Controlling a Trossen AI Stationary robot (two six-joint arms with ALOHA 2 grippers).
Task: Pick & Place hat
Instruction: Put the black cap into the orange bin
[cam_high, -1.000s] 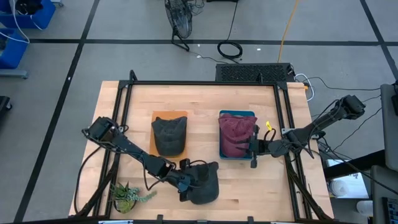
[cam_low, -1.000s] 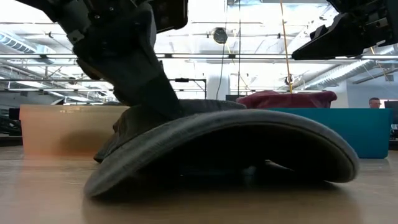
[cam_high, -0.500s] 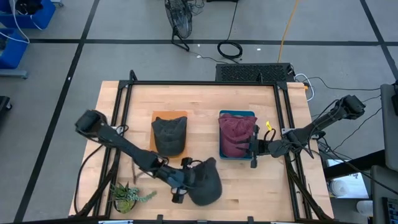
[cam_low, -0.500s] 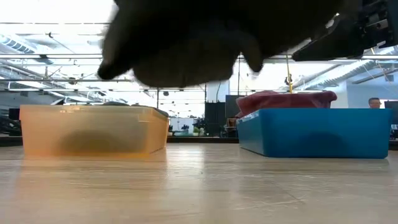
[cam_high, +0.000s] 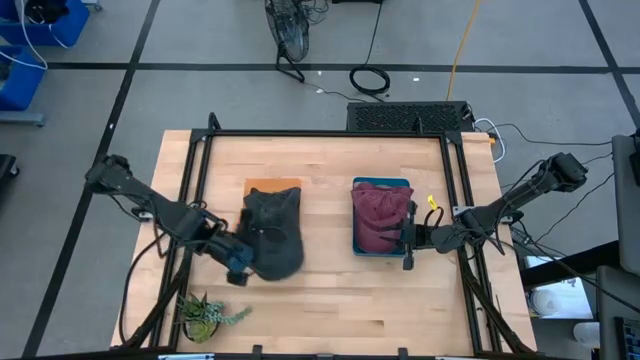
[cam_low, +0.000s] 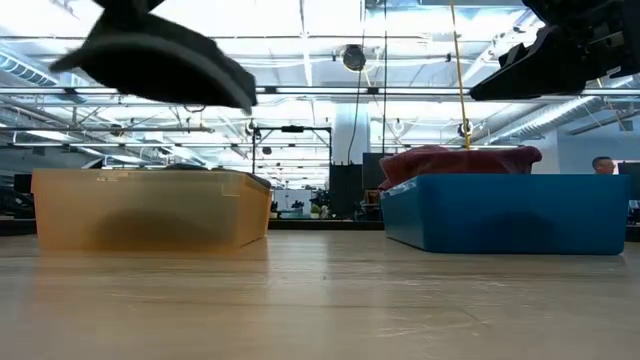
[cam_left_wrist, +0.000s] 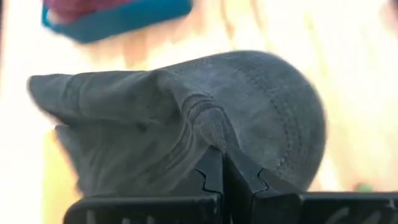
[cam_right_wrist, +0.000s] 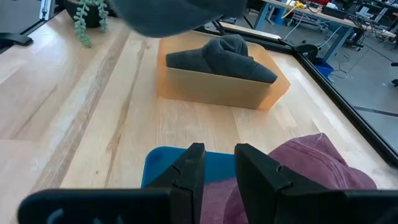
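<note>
Gripping grey hat (cam_high: 279, 248), left pincer (cam_high: 243, 262), no readable writing

Left arm reaches in from the desk's left edge, its hand (cam_high: 243, 264) raised clear of the surface, fingers (cam_left_wrist: 214, 177) pressed fully together. Right arm extends from the right side, its hand (cam_high: 409, 238) held level, fingers (cam_right_wrist: 193, 165) slightly parted.

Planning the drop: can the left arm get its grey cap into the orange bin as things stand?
Probably yes: the left claw, shut on the grey fabric cap, is already beside the open orange plastic bin. Another grey cap inside may crowd it.
</note>
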